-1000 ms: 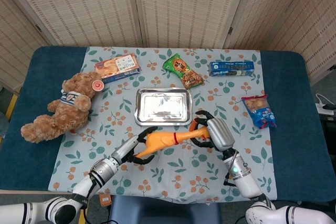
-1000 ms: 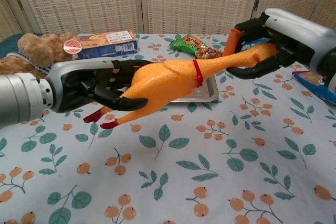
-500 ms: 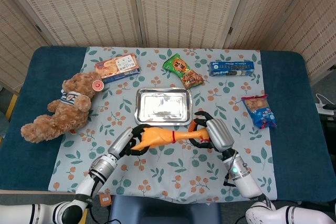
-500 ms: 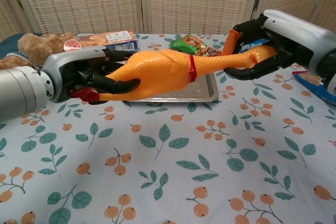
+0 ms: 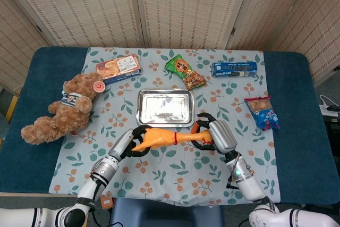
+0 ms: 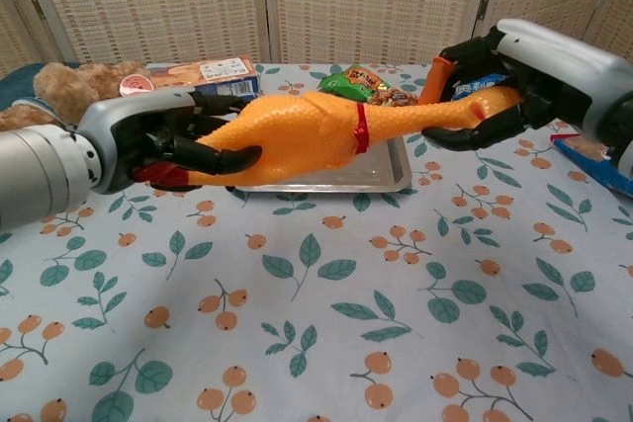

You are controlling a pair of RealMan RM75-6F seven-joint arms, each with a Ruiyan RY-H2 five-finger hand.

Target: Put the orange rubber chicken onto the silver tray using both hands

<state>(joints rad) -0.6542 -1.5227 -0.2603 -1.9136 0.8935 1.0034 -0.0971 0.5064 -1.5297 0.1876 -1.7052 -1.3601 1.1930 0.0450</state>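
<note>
You hold the long orange rubber chicken stretched level between 2 hands, left hand wrapped around its body, right hand gripping its head, seemingly just short of the rectangular silver metal tray, left hand squeezing it in the air.

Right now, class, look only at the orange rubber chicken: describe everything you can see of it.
The orange rubber chicken is a long, glossy toy of smooth rubber, with a red band around its neck and red feet. It lies stretched out roughly level, lifted off the table. The left robot hand grips its body and leg end; the right robot hand holds its head end. From the head view it hangs just short of the silver tray's near edge, not yet on it.
</note>
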